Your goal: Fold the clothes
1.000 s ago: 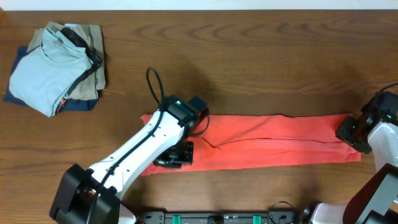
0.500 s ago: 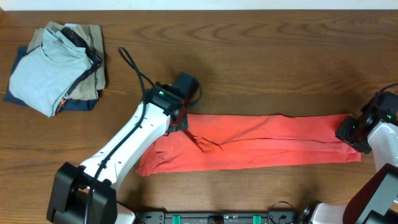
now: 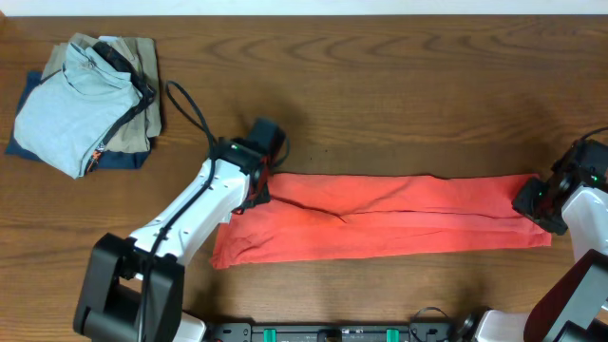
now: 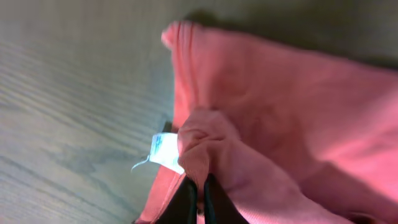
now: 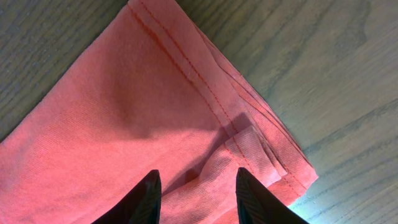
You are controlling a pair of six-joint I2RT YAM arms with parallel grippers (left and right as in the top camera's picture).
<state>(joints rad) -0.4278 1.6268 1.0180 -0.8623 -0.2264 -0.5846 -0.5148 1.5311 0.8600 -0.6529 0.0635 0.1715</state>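
The coral-red T-shirt (image 3: 399, 220) lies folded into a long strip across the front of the table. My left gripper (image 3: 256, 186) is at its left end, shut on a bunched fold of the shirt (image 4: 208, 149) next to a white label (image 4: 163, 152). My right gripper (image 3: 534, 201) sits over the strip's right end, open, its fingers (image 5: 194, 186) spread over the hemmed corner (image 5: 249, 134). The lettering is hidden.
A pile of folded garments, a light blue shirt (image 3: 66, 109) on top of a tan one (image 3: 142, 90), lies at the back left corner. Bare wood table (image 3: 408, 104) stretches behind the strip.
My left arm has swung from the strip's front left up to its back left edge, pulling the pinched fold leftward. The right arm has not moved.
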